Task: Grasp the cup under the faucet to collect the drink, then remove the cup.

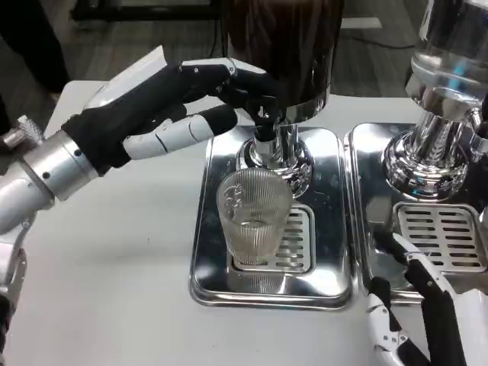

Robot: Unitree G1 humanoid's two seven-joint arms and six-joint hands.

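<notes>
One ribbed cup [254,217] upright on drip tray [206,252] under faucet [264,130]; left hand [164,107] fingertips at faucet, grasp unclear; right hand [415,305] released, low

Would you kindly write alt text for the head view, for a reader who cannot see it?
A ribbed clear glass cup stands on a shiny metal drip tray beneath the faucet of a dark drink dispenser, while the robot's left hand reaches across to the faucet with its fingertips. The right hand waits low at the lower right, beside a second tray.
</notes>
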